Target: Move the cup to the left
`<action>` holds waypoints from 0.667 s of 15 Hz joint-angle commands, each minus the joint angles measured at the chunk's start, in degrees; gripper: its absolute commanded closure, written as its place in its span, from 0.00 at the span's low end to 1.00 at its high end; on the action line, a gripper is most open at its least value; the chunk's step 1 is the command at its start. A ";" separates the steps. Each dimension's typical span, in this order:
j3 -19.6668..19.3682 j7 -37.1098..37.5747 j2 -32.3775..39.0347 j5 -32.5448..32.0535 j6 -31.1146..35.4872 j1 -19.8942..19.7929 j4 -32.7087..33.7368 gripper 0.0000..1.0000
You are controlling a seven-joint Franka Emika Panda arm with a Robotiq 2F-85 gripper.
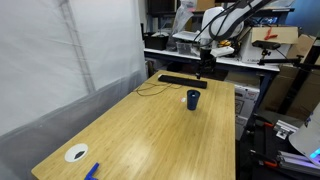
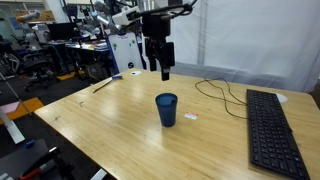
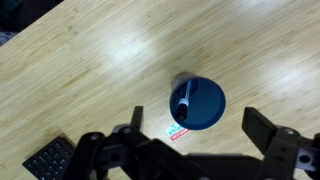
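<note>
The small dark navy-blue cup [image 1: 193, 99] stands upright on the wooden table [image 1: 140, 130], and also shows in an exterior view [image 2: 166, 109]. In the wrist view the cup [image 3: 205, 108] is seen from above, with a pen-like stick [image 3: 180, 97] leaning inside it. My gripper [image 3: 200, 125] is open and empty, with its fingers spread high above the table. Both exterior views show the gripper [image 2: 163, 72] hanging well above the table, roughly above the cup [image 1: 205, 62].
A black keyboard [image 2: 268, 130] lies beside the cup, with a thin cable [image 2: 215, 92] running from it. A small sticker [image 3: 178, 132] lies by the cup's base. A white round disc [image 1: 76, 153] and a flat bright-blue thing [image 1: 92, 171] lie at the table's near end.
</note>
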 commanded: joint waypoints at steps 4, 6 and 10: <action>-1.00 -1.56 6.63 3.87 3.02 -0.25 3.91 0.00; -1.28 -0.96 8.33 4.08 3.69 -0.26 4.67 0.00; -1.74 -1.02 11.18 5.29 4.20 -0.53 5.74 0.00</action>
